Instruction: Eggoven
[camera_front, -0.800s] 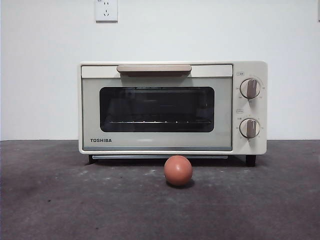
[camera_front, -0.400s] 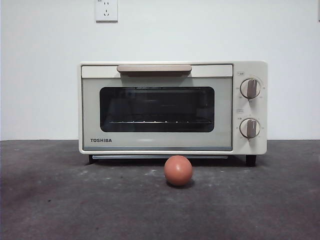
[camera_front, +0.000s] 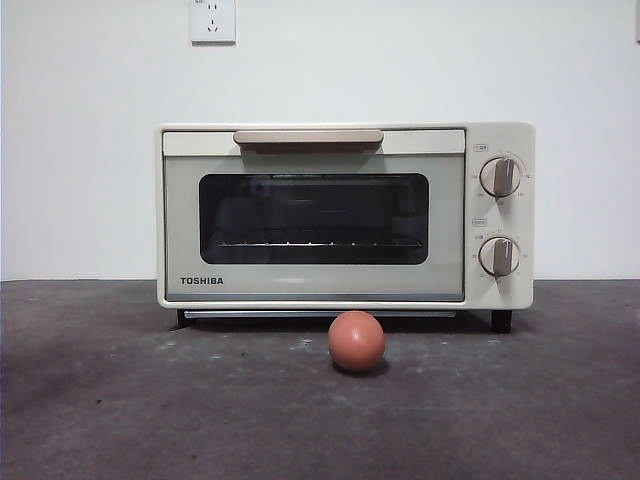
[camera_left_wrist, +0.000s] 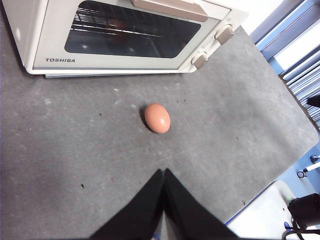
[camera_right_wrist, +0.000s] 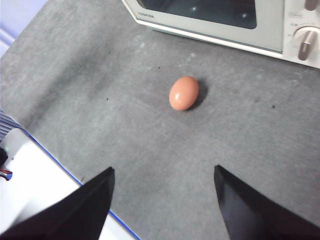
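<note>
A small reddish-brown egg (camera_front: 356, 341) lies on the dark grey table just in front of the cream TOSHIBA toaster oven (camera_front: 345, 215). The oven door is closed, with its beige handle (camera_front: 308, 137) on top and two knobs (camera_front: 499, 177) at the right. In the left wrist view the egg (camera_left_wrist: 157, 118) lies well ahead of my left gripper (camera_left_wrist: 163, 172), whose jaws are shut and empty. In the right wrist view the egg (camera_right_wrist: 183, 93) lies ahead of my right gripper (camera_right_wrist: 164, 172), whose jaws are wide open and empty. Neither gripper shows in the front view.
A white wall with a socket (camera_front: 212, 19) stands behind the oven. The table's front edge (camera_right_wrist: 95, 202) runs close to both grippers. Bare grey table (camera_front: 120, 400) spreads around the egg.
</note>
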